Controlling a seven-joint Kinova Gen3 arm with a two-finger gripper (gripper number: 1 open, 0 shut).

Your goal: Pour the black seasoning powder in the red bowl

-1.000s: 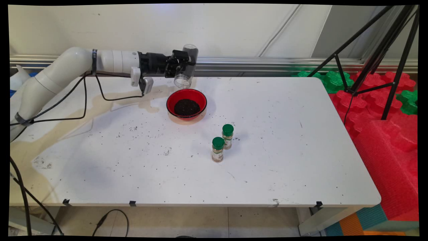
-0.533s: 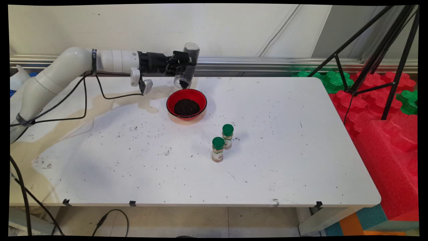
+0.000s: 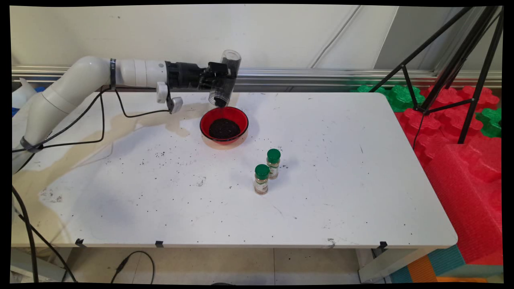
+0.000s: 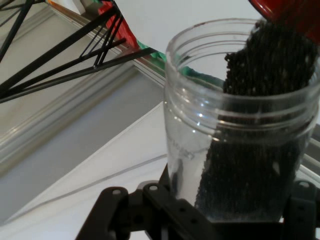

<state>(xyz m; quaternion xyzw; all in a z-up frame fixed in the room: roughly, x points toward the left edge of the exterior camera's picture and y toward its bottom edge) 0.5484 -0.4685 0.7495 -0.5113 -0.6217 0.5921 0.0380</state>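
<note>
A clear jar (image 3: 224,78) of dark grains (image 4: 255,125), clamped by the gripper (image 3: 217,76), was tilted mouth-down above the red bowl (image 3: 224,125).

In your hand view the gripper's fingertips (image 4: 235,220) sit hidden behind the clear jar (image 4: 240,125), the red bowl (image 4: 295,15) is cut off at the upper right corner, and the two green-capped bottles (image 3: 262,179) are out of view.
</note>
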